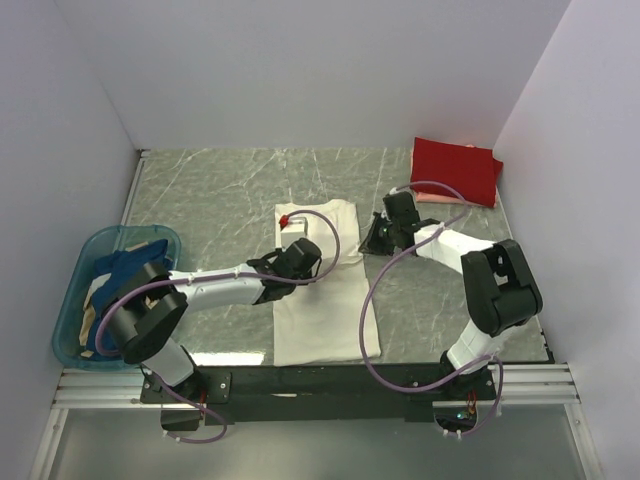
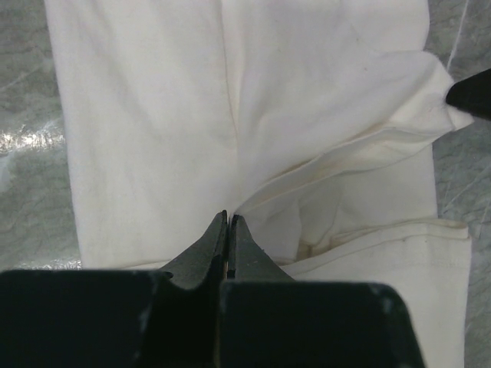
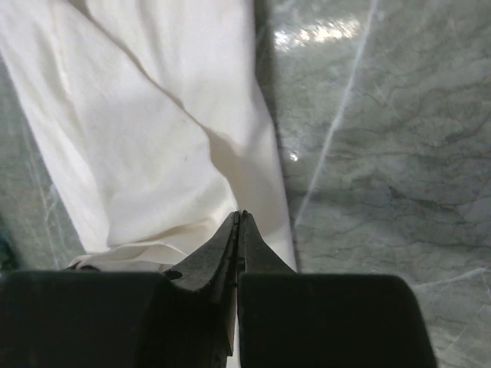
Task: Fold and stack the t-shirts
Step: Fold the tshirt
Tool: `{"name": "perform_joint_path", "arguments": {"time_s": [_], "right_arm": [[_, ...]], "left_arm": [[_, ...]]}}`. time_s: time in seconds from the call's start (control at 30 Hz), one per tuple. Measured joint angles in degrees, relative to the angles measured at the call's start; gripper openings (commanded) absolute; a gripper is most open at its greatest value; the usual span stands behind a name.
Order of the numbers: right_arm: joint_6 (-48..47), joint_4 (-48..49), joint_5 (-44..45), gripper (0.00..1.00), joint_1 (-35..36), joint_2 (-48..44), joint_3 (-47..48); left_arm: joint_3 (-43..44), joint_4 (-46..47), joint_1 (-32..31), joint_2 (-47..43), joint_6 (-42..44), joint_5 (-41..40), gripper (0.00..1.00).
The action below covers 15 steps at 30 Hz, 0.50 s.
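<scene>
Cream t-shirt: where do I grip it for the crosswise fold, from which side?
Probably pinch the cream t-shirt at its two long edges, left gripper from the left, right gripper from the right: it lies as a flat narrow strip, both edges exposed.

The left arm reaches out low from its base, forearm over the bare table left of the cream-white t-shirt (image 1: 325, 320). The left hand (image 2: 229, 217) is over the shirt's upper middle, fingers pressed together on a pinch of its cloth. The right arm is bent sharply at the elbow and folds back towards the shirt. The right hand (image 3: 238, 215) sits at the shirt's right edge, its fingers likewise closed on the cloth there.
</scene>
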Motion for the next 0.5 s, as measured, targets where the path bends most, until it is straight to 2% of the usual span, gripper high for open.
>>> {"name": "perform_joint_path", "arguments": {"time_s": [0.2, 0.5], "right_arm": [[0.55, -2.27, -0.46, 0.00, 1.09, -0.02, 6.71], [1.29, -5.95, -0.39, 0.00, 5.25, 6.67, 24.98]], "left_arm": [[-1.22, -0.17, 0.39, -0.94, -1.75, -0.68, 0.01], [-1.88, -0.15, 1.29, -1.18, -5.79, -2.47, 0.02]]}}
